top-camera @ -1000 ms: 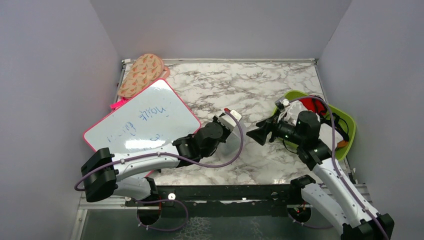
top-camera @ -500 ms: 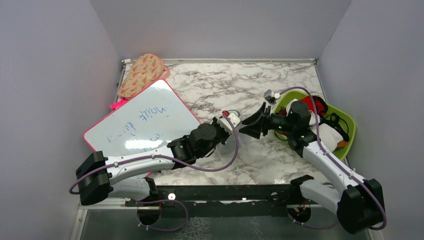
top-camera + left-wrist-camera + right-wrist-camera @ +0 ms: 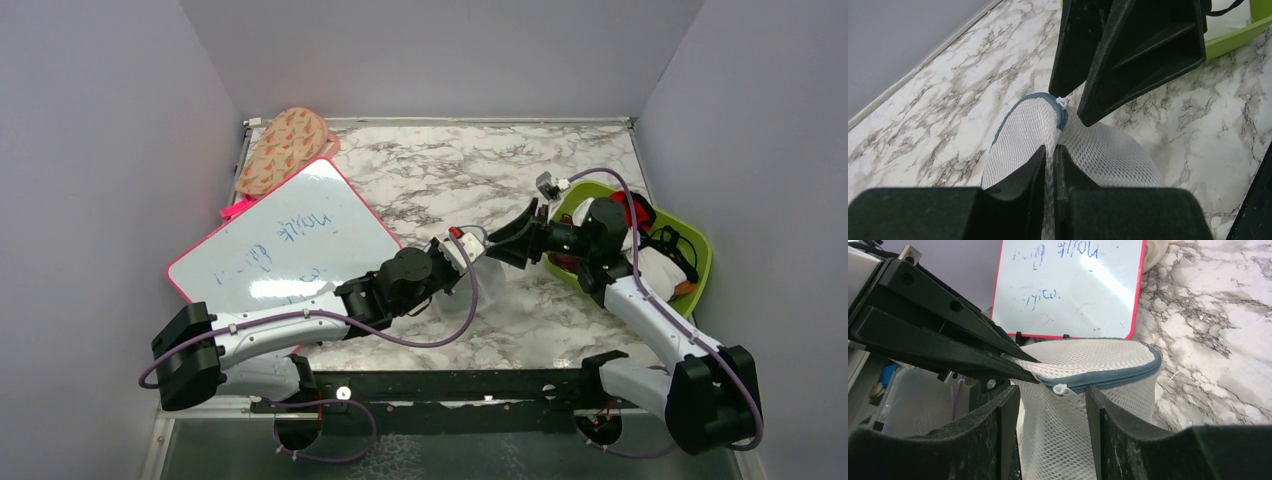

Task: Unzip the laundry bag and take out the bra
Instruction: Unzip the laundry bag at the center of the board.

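Note:
The laundry bag, a white mesh drum with a grey-blue zipper round its rim, stands mid-table. It also shows in the left wrist view and the right wrist view. My left gripper is shut on a pinch of the bag's top mesh. My right gripper is open, with its fingers either side of the white zipper pull at the bag's near rim. The zipper looks closed. The bra is hidden.
A lime-green tray at the right holds a dark red cloth and a white cloth. A red-framed whiteboard lies at the left, with a patterned oval pad behind it. Walls enclose the table.
My right gripper has moved a short way to the bag's zipper pull. My left gripper has stayed shut on the mesh, shifting slightly right.

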Robot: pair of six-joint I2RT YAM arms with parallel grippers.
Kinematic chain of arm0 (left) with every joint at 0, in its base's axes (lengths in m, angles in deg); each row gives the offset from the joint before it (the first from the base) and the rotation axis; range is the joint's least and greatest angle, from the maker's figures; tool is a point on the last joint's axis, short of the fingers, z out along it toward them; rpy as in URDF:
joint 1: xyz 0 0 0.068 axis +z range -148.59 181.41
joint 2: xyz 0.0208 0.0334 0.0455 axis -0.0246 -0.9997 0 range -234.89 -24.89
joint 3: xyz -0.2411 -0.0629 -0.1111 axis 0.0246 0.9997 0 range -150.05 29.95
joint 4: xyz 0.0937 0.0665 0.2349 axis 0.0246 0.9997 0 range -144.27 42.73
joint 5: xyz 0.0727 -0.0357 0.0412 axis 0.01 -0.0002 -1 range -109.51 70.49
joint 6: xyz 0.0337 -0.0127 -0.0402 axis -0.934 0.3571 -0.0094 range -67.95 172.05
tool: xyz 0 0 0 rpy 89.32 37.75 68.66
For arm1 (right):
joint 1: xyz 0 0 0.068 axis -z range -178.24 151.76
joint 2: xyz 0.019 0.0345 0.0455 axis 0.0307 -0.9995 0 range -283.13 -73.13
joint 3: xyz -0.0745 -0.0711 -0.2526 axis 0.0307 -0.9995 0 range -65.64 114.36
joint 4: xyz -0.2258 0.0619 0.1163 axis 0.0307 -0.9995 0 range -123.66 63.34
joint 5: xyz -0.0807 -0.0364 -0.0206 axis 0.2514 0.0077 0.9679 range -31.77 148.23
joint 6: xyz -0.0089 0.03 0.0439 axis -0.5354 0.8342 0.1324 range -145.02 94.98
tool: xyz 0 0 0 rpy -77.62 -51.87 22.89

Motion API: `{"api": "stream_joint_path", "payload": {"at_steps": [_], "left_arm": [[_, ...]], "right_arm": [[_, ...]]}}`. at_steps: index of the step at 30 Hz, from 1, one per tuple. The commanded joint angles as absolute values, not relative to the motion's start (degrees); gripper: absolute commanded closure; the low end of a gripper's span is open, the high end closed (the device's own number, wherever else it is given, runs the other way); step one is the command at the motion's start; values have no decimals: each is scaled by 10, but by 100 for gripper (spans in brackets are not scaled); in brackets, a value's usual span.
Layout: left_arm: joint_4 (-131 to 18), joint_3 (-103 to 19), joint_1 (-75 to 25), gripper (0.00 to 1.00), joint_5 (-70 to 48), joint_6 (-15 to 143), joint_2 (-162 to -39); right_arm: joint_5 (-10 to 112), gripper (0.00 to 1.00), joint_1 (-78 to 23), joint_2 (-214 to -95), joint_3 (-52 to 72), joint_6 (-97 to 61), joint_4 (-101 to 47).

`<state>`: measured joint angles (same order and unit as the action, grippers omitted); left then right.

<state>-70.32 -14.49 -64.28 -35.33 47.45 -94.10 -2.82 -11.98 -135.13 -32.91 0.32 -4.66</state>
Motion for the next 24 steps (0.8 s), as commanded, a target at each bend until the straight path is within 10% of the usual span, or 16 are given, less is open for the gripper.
{"api": "stream_joint_path", "payload": {"at_steps": [1, 24], "left_arm": [[-738, -144, -642, 100, -329, 467, -927], [-736, -146, -643, 100, -341, 451, -931]], "right_arm": [[-71, 52, -116, -1361, -341, 22, 17], [39, 99, -116, -1335, -325, -53, -144]]}}
